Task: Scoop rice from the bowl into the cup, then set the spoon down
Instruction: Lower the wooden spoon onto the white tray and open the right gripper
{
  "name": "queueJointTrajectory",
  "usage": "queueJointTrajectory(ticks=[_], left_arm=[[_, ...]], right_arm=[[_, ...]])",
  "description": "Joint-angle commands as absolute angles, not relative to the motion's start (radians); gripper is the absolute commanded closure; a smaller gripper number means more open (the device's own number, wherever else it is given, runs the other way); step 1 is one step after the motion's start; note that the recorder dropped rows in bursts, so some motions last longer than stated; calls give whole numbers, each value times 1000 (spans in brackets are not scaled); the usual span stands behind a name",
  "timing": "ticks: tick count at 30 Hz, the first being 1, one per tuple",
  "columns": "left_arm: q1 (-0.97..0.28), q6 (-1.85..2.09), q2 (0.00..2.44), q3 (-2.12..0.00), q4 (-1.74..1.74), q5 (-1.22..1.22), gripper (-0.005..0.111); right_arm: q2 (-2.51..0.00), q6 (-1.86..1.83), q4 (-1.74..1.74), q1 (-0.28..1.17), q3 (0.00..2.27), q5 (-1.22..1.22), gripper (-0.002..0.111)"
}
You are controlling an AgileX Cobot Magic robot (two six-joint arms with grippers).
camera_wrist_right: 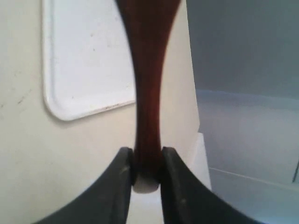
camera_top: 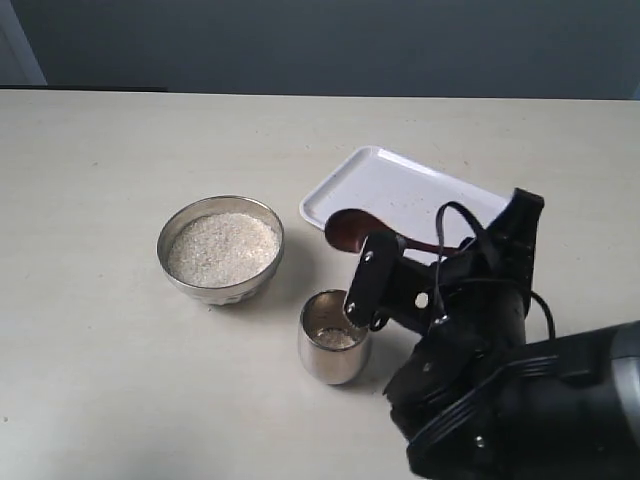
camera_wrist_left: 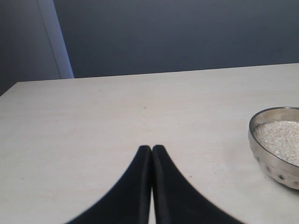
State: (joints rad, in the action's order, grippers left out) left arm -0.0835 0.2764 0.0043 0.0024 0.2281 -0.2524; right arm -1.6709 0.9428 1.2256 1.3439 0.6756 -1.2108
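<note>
The bowl (camera_top: 215,292) sits left of centre in the exterior view, filled nearly to its rim with a level bed of rice (camera_top: 222,248). The cup (camera_top: 325,366) stands upright just below and to the right of it, near the bowl but apart from it, with a thin layer of grains showing in its bottom. A white tray (camera_top: 400,180) lies tilted across the upper right of the frame on the pale table (camera_top: 100,150). The spoon (camera_top: 350,230) lies roughly level above the cup. Its dark oval scoop is at the tray's lower-left edge and its handle runs to the right into the black arm that fills the lower right corner. Whether the scoop touches the tray or hangs just over it cannot be told. In the right wrist view the right gripper (camera_wrist_right: 148,161) clamps the narrow end of the handle, one finger pressed to each side, and the tray's rounded corner shows beyond the handle. In the left wrist view the left gripper (camera_wrist_left: 152,149) has its two fingers pressed together with nothing between them. It is over bare table, and the bowl of rice shows off to one side, well apart from the fingertips.
</note>
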Motion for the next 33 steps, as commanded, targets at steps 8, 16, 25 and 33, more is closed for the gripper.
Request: queueJointTrajectory(ticks=[8,16,25,33], left_arm=[[-91,272,0,0,224,-239,106],[-91,272,0,0,224,-239,106],[-91,272,0,0,224,-239,106],[-91,272,0,0,224,-239,106]], right_arm=[[-1556,862,1000,1004,764,-1016,109],[-1600,317,586,715,1068,-957,109],[-1795,-9,209,495,1350,-1000,109],[-2027,-81,109,468,1471,-1025,109]])
